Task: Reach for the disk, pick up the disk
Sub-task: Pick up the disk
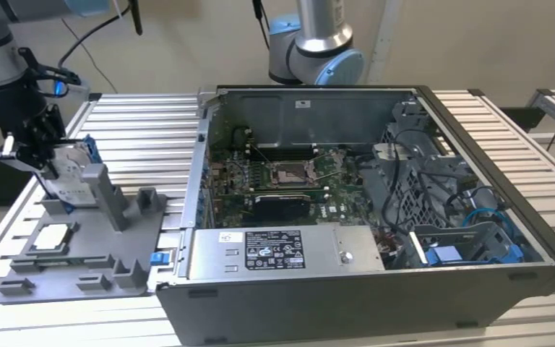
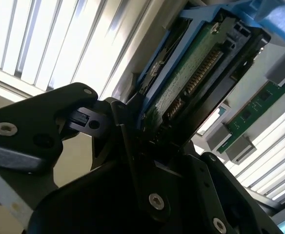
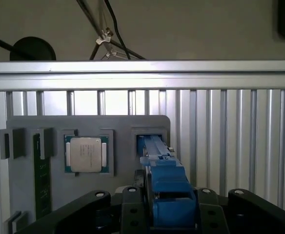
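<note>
Hand [image 1: 46, 160] pinched the disk [image 1: 73, 176], fingers pressed on both faces; the disk stood on edge in the grey holder's [image 1: 84, 271] slot, at the exterior view's left of the desk [image 1: 142, 123].

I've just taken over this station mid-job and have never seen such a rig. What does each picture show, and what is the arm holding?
The machine is a robot arm ending in a gripper. The exterior view looks from off the arm at a slatted table, with an open computer case on that view's right and a grey holder tray on its left. Both wrist views ride on the arm and look past the gripper. The tray carries a small square chip and a green memory stick. The jaws appear shut on the disk, a blue-framed drive standing on edge at its tray slot.
</note>
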{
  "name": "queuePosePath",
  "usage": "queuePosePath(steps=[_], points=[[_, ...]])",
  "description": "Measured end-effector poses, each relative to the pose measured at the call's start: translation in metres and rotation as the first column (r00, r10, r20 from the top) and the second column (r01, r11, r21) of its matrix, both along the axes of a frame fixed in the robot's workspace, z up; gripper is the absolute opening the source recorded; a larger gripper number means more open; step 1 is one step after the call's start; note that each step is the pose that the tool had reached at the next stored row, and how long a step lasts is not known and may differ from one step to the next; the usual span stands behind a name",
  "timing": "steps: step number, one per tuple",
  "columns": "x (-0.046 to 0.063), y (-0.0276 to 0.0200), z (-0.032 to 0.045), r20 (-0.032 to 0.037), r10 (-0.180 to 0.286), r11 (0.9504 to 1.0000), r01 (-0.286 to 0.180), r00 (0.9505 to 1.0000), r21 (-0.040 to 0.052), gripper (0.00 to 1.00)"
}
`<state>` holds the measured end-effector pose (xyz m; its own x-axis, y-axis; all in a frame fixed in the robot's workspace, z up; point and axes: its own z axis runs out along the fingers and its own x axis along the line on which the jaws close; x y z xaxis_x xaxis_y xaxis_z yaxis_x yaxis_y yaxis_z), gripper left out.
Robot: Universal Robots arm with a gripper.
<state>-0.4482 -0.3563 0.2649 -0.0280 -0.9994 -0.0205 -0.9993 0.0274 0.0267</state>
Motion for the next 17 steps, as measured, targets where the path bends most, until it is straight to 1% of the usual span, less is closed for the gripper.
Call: queuePosePath(steps=[9,17], points=[[0.0,0.0,0.0073,0.0001,0.0,1.0,0.0,1.0,0.0,0.0],[0.0,0.0,0.0179,0.0001,0.001,1.0,-0.001,1.0,0.0,0.0]])
